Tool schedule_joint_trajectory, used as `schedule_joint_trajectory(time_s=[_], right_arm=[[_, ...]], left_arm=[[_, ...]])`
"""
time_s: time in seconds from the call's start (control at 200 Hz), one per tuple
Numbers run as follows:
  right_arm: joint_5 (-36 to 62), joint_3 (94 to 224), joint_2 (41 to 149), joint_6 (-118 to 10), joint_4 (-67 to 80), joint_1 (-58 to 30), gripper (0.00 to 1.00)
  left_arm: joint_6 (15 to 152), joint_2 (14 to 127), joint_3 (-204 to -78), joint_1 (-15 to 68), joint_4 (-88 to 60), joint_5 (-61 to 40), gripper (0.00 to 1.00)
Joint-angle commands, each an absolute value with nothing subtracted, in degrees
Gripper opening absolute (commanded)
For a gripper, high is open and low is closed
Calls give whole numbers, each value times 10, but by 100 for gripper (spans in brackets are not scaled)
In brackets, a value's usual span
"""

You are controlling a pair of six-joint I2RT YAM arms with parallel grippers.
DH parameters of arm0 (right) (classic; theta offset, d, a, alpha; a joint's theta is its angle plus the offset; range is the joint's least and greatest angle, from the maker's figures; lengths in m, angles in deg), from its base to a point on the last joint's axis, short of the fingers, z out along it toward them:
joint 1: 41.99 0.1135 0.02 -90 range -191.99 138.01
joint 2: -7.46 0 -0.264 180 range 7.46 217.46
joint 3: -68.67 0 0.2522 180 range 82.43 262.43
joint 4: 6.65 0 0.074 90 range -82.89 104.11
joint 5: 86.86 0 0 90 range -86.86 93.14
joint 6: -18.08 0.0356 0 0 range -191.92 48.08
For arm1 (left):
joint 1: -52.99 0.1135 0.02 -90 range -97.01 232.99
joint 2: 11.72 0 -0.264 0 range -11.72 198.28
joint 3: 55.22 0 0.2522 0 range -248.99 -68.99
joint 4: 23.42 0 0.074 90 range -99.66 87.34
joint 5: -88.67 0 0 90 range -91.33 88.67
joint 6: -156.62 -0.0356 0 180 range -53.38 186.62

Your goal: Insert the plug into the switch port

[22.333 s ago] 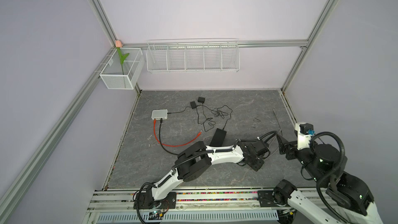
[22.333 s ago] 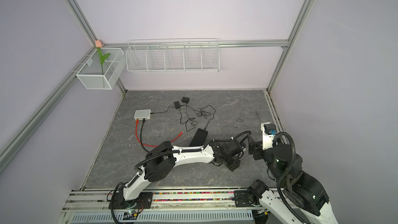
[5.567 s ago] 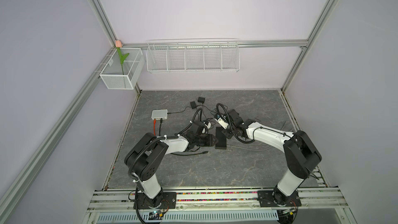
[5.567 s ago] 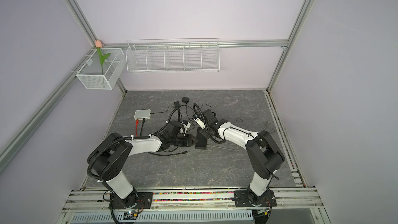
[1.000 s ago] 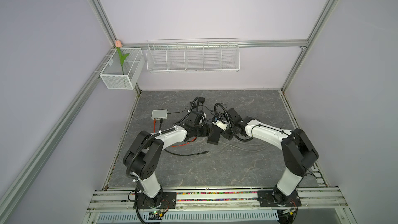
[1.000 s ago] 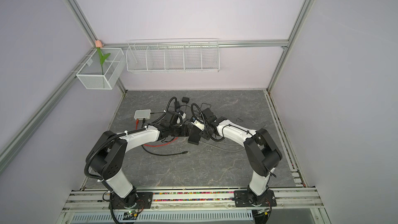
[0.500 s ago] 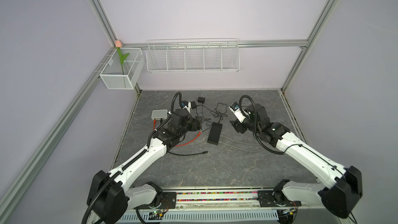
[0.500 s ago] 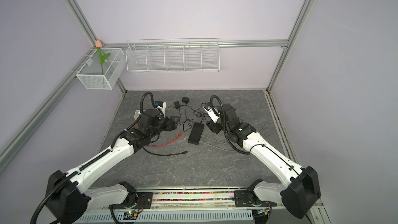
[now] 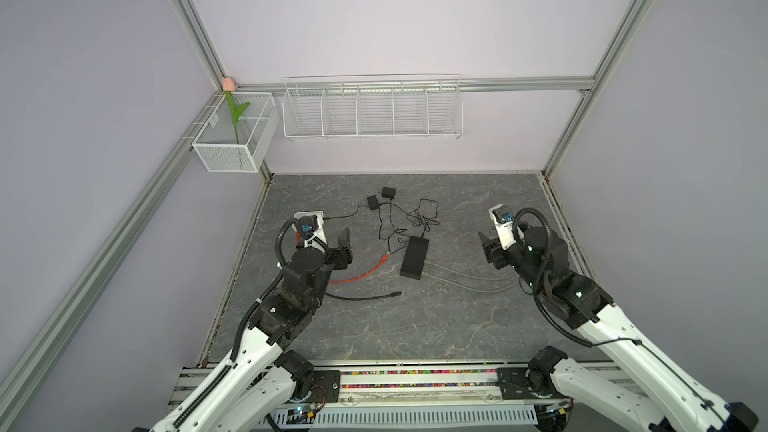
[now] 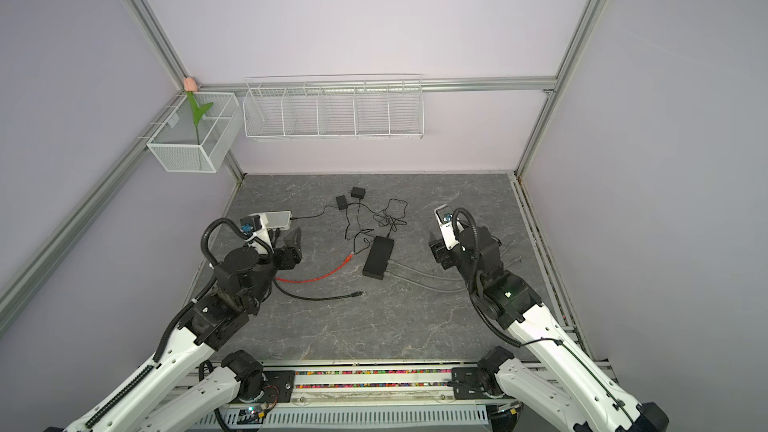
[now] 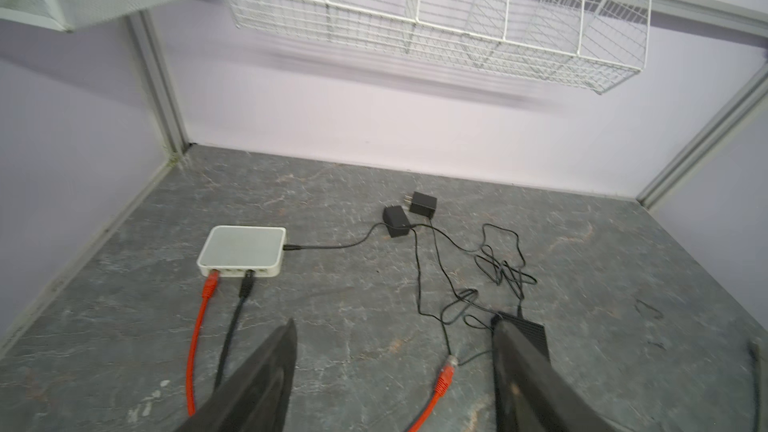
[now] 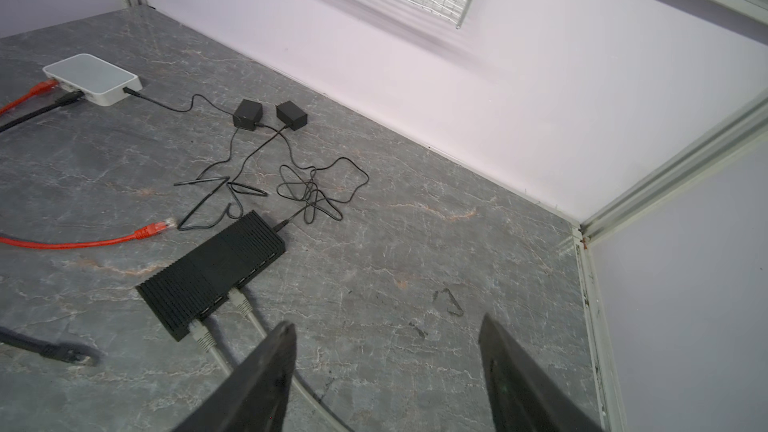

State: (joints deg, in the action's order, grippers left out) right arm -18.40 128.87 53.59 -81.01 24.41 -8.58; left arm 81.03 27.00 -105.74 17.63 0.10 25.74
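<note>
The left pincer (image 11: 395, 324) stands wide with nothing between its fingers, raised off the bench (image 9: 374, 326) well to the left of the black switch (image 9: 414, 257) in both top views. The right pincer (image 12: 385, 322) is just as wide and just as empty. It hangs to the right of the black switch, apart from it, on the side its ports face.

Two grey plugs (image 12: 201, 332) are seated in ports along that long side, toward the switch's near end. Their grey cables (image 12: 216, 353) trail across the bench toward the right arm.

A red plug (image 9: 384, 259) lies loose on the bench just left of the black switch, not touching it. Its red cable (image 10: 316, 278) runs back to a white switch (image 11: 243, 251), which sits farther left of the black switch and beyond the left pincer; there its other end is plugged in beside a black cable (image 11: 226, 351). That cable's free black plug (image 9: 397, 293) lies on the bench near the black switch's near end.

Two power adapters (image 9: 373, 201) rest beyond the black switch's far end, toward the back wall. Their thin leads (image 12: 307, 193) are tangled between them and it, and one lead enters the switch's far end
</note>
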Motion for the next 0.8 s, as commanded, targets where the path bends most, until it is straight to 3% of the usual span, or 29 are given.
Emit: schedule_joint_trajectory(time_s=[0.0,0.395,0.795], right_arm=[[-218,1246,500,-780,230,-89,73],[-311,1071,370,-739,180,-89,80],[-393,973,313,-688,197,-89,80]], left_arm=[[776,228,-1034,179,-6,333,74],[746,192,-967,179,18,468,72],[729,279,-900,179,-57,521,72]])
